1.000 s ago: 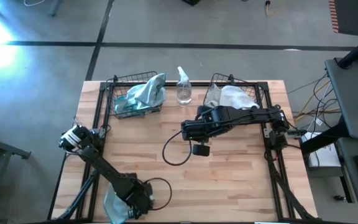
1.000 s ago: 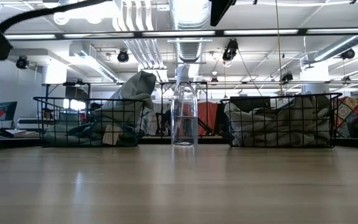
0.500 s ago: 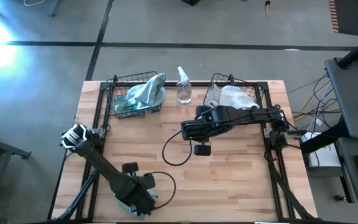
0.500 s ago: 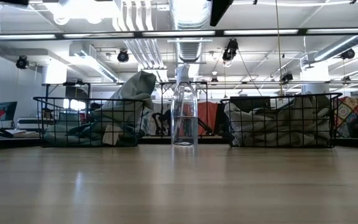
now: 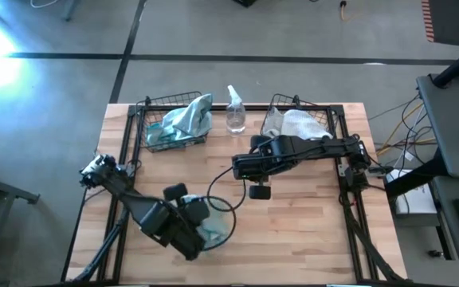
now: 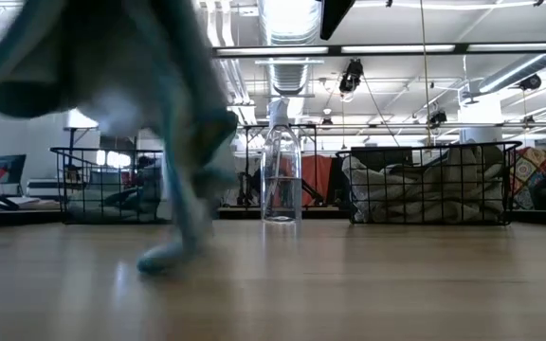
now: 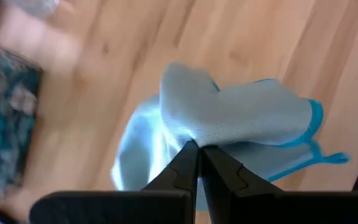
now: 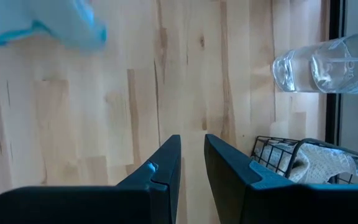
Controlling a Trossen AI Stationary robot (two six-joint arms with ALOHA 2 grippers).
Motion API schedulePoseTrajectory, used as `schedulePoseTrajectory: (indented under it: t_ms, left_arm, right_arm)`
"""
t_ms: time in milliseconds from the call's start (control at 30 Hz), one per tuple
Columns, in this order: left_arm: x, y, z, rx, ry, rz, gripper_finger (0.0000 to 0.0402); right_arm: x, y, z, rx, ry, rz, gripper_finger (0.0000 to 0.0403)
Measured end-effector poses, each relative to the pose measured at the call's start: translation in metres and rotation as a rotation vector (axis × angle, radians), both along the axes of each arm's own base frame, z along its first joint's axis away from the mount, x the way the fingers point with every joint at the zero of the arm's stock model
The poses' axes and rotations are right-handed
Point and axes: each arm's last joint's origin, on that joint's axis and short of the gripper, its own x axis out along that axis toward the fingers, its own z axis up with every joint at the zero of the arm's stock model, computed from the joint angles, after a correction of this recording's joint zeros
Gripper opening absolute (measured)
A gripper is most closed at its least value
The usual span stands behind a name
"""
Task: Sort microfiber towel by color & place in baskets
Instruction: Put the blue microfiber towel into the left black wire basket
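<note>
At about seven o'clock on the pale wooden table [image 5: 309, 231], the left gripper [image 7: 197, 152] has its dark fingers pinched onto a light teal-blue microfiber towel [image 7: 241, 124], which hangs in folds over the boards; the low view shows it blurred, its lowest tip at or just above the wood. Toward twelve o'clock stand two dark wire-mesh baskets: the left basket [image 5: 154, 119] at eleven holds teal cloths [image 5: 188, 118], the right basket [image 5: 333, 115] at one holds pale grey-white cloths [image 5: 303, 123]. A clear spray bottle [image 5: 235, 112] stands between them. The right gripper [image 8: 191, 165] hovers near centre, its fingers slightly parted and holding nothing.
</note>
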Motion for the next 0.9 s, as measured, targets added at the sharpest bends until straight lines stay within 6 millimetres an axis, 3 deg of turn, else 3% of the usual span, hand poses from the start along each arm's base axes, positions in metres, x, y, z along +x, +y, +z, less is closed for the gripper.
schedulePoseTrajectory:
  t_ms: [533, 700, 900]
  left_arm:
    - [0.011, 0.057, 0.073, 0.218, -0.207, -0.135, 0.0000]
    - [0.002, 0.083, 0.092, 0.308, -0.224, -0.155, 0.0000]
    - [-0.023, 0.122, 0.120, 0.429, -0.263, -0.113, 0.0000]
  right_arm:
    - [-0.005, -0.001, 0.002, -0.003, 0.018, 0.002, 0.0066]
    - [-0.005, -0.001, 0.003, -0.002, 0.017, 0.000, 0.0066]
    - [-0.005, -0.003, 0.003, -0.004, 0.019, -0.005, 0.0066]
